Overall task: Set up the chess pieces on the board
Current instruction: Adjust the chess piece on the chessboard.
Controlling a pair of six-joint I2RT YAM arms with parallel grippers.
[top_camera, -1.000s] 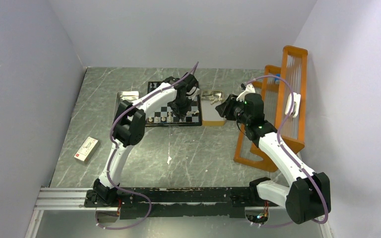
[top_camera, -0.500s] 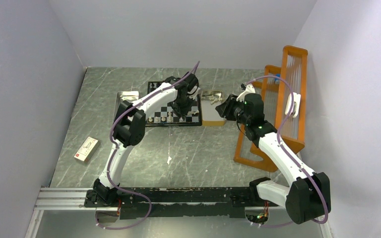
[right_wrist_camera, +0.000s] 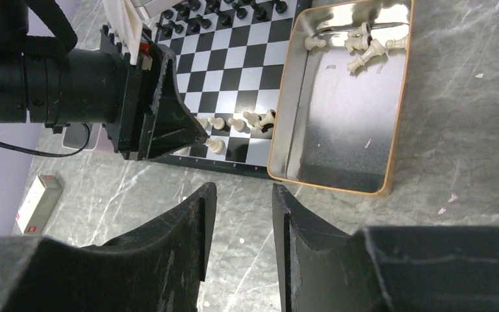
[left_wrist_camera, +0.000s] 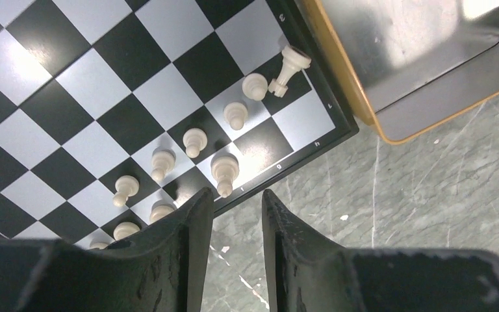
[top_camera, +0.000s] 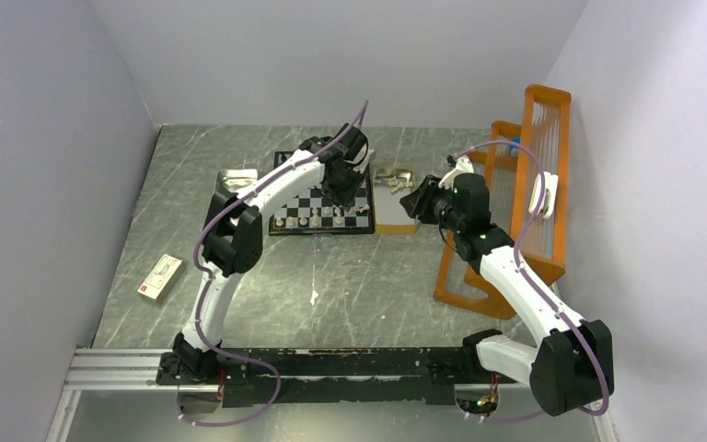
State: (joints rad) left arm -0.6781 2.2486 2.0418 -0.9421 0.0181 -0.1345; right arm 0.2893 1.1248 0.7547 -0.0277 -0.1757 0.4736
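Left wrist view looks down on the corner of the board [left_wrist_camera: 71,84] that lies next to the tray [left_wrist_camera: 344,97]. A row of cream pawns [left_wrist_camera: 195,140] stands there on neighbouring squares, and one taller cream piece [left_wrist_camera: 224,170] stands behind them on the edge row. The left claw [left_wrist_camera: 235,198] hangs close over this taller piece, its fingers a little apart and nothing between them. I judge this piece is set down and free.

One cream piece [left_wrist_camera: 289,65] lies on its side at the end of the pawn row, so it needs to be put upright.

The right claw [right_wrist_camera: 240,195] hovers over the counter [right_wrist_camera: 461,130] near the tray, fingers apart and empty. It is probably placed there because the spare cream pieces [right_wrist_camera: 364,49] lie in the tray's far end. Black pieces [right_wrist_camera: 234,10] stand along the far side of the board.
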